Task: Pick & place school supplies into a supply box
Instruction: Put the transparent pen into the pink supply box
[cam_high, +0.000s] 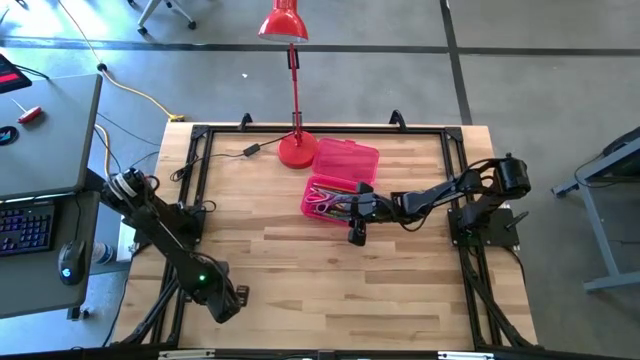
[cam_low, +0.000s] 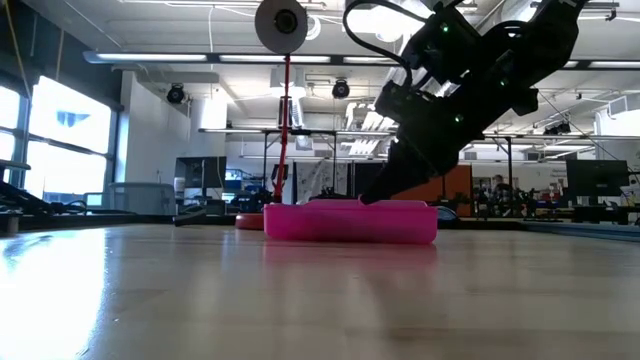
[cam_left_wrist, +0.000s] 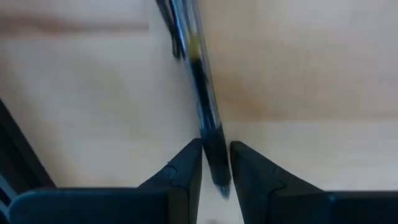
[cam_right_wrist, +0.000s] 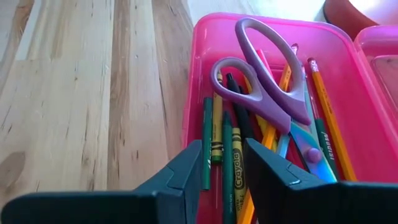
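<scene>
Wrist views: left claw grips a dark pen; right claw hangs empty, narrowly parted, over the supply box.

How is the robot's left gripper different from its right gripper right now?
The left gripper is clamped on a dark pen, while the right gripper holds nothing, its fingers apart. The left gripper sits near the table's front corner, far from the pink supply box, while the right gripper hangs over the box, above the purple scissors. Both have two dark fingers.
</scene>
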